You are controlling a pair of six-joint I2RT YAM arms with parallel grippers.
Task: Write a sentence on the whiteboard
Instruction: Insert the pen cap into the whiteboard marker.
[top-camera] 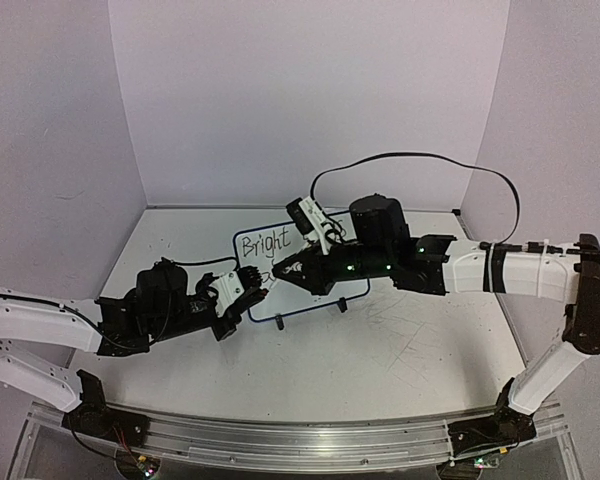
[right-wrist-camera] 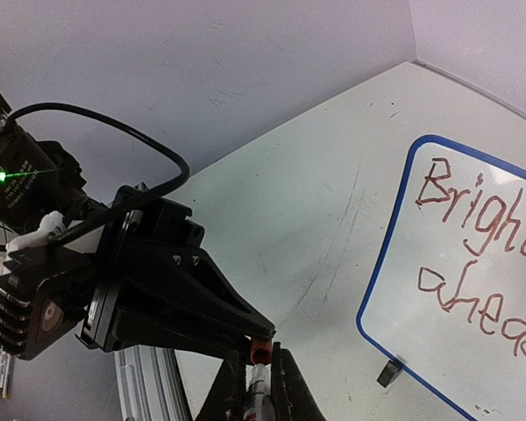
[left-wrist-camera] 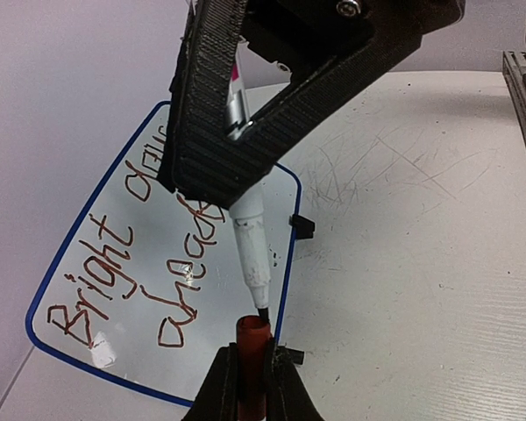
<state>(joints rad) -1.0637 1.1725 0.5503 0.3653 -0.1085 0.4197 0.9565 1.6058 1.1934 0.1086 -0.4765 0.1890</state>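
Bimanual marker handling above the whiteboard (left-wrist-camera: 140,351), seen from overhead and from both wrists. The whiteboard, a small white panel with rounded corners and a thin blue rim, rests on two black feet (left-wrist-camera: 302,226) at mid-width of the table (top-camera: 400,360), nearer the far edge than the near one. The sentence (left-wrist-camera: 101,276) occupies the board in two slanted lines. "Bright" opens the upper line and "ahead" the lower; the second word of the upper line is partly hidden behind the right arm. The lettering reads dark from overhead and reddish brown in the wrist views. The left gripper (left-wrist-camera: 252,355) reaches in from the left edge, its fingers closed tightly on a red cap (left-wrist-camera: 252,338), held mouth upward beside the board's near rim. The right gripper (right-wrist-camera: 259,377) reaches in from the right edge across the board, its fingers clamped on the white barrel of a marker (left-wrist-camera: 248,237). The marker tilts downward, and its black tip meets the mouth of the cap. Whether the tip has entered the cap cannot be told. The two grippers stand almost touching over the board's near left corner. A black cable (top-camera: 420,160) loops above the right arm toward the far right corner.
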